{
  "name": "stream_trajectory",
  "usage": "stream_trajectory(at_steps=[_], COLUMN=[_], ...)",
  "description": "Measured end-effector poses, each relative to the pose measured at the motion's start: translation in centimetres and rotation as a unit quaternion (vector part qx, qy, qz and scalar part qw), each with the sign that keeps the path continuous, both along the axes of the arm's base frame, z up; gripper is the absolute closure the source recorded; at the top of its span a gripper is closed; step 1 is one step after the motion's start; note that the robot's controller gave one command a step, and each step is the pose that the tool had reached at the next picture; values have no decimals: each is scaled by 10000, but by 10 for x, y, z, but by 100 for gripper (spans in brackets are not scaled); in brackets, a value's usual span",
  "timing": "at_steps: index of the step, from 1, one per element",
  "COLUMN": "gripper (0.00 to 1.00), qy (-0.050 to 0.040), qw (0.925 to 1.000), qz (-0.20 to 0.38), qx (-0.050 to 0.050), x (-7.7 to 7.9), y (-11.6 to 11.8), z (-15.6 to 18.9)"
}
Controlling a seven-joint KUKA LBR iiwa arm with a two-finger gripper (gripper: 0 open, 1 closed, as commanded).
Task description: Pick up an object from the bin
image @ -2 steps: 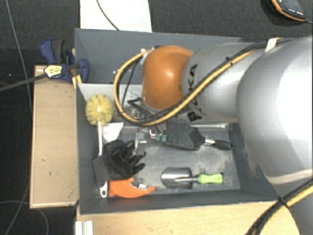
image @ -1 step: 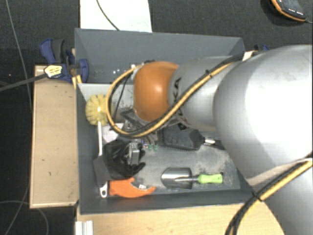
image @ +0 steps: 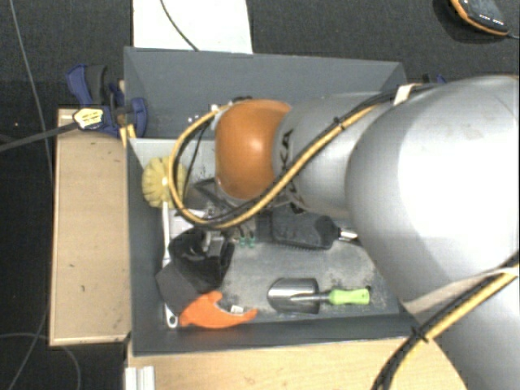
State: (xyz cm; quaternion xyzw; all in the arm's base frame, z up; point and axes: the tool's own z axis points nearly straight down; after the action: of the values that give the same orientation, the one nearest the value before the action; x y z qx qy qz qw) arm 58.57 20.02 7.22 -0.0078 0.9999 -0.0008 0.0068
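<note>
Black crumpled pouch (image: 193,265) is being hovered over by the claw (image: 218,238) at the left of the bin (image: 268,84), with an orange tool (image: 213,311) lying nearer. Whether the claw is released or clenched cannot be told. Soft, light handling is being expected, and a raised fold is being judged the best hold.

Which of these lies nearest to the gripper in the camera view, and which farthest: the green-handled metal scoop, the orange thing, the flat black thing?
1. The flat black thing, just below and left of the gripper.
2. The orange thing, farther down, by the near wall of the bin.
3. The green-handled metal scoop, off to the right along that wall.
</note>
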Motion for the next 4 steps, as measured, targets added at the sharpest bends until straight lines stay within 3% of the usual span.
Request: stream_trajectory(at_steps=[1, 2, 3, 4], gripper=[100, 100, 100, 100], qy=[1, 14, -22, 17], qw=[10000, 10000, 10000, 9999], qz=[-5, 7, 4, -123], qx=[1, 13, 16, 23], x=[0, -8, -10, 0], y=[0, 10, 3, 30], z=[0, 112, 147, 85])
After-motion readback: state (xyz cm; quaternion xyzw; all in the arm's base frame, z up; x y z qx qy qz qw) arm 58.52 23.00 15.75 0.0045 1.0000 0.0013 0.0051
